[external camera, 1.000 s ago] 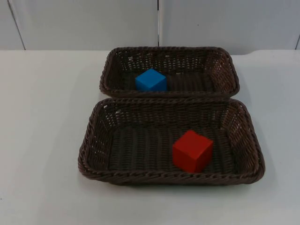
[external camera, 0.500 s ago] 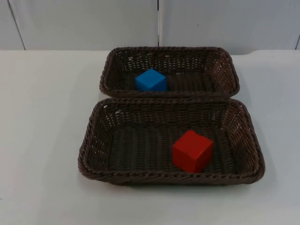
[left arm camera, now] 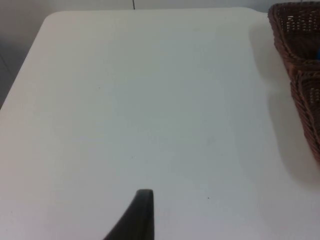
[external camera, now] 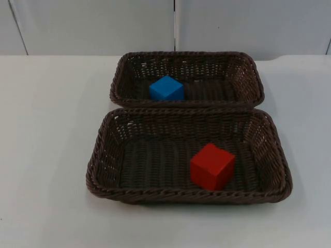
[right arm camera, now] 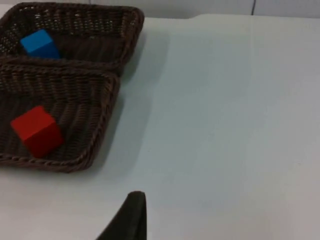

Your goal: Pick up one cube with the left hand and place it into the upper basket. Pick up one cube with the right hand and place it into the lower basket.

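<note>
Two baskets: sitting mid-table, long sides touching, near the far edge by the wall (external camera: 93,26).
Upper basket (external camera: 187,56): lying closer to the table's far edge; rim also showing in the left wrist view (left arm camera: 295,35) and in the right wrist view (right arm camera: 75,10).
Lower basket (external camera: 189,195): lying closer to the table's near edge; also showing in the right wrist view (right arm camera: 60,162).
Blue cube (external camera: 166,88): resting inside the upper basket, toward its left half, apart from the walls; seen too in the right wrist view (right arm camera: 39,43).
Red cube (external camera: 212,166): resting inside the lower basket, right of its middle, near the front wall; seen too in the right wrist view (right arm camera: 37,130).
Table (external camera: 46,155): white, carrying both baskets.
Left gripper (left arm camera: 137,217): hanging over the table left of the baskets, well apart from them, arm waiting; cannot tell whether released or clenched.
Right gripper (right arm camera: 129,217): hanging over the table right of the baskets, apart from them; cannot tell its state either.
</note>
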Action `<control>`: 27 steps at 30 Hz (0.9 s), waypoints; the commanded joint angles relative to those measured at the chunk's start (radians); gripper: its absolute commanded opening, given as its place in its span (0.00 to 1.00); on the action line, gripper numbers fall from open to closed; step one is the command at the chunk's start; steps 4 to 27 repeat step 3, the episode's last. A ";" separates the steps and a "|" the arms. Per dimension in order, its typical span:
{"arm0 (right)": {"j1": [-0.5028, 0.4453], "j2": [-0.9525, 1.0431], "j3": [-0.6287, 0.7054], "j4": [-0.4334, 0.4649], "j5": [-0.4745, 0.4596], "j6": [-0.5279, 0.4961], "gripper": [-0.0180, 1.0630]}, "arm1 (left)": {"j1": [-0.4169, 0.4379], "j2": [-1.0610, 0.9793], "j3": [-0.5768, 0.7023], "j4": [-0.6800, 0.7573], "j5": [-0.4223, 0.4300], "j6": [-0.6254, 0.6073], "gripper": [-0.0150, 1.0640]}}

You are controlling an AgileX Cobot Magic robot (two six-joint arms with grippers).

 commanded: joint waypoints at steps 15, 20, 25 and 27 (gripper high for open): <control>-0.031 -0.002 0.006 0.002 -0.009 0.002 0.99 | 0.005 -0.005 0.004 0.002 0.000 0.000 0.99; -0.031 -0.002 0.006 0.002 -0.009 0.002 0.99 | 0.005 -0.005 0.004 0.002 0.000 0.000 0.99; -0.031 -0.002 0.006 0.002 -0.009 0.002 0.99 | 0.005 -0.005 0.004 0.002 0.000 0.000 0.99; -0.031 -0.002 0.006 0.002 -0.009 0.002 0.99 | 0.005 -0.005 0.004 0.002 0.000 0.000 0.99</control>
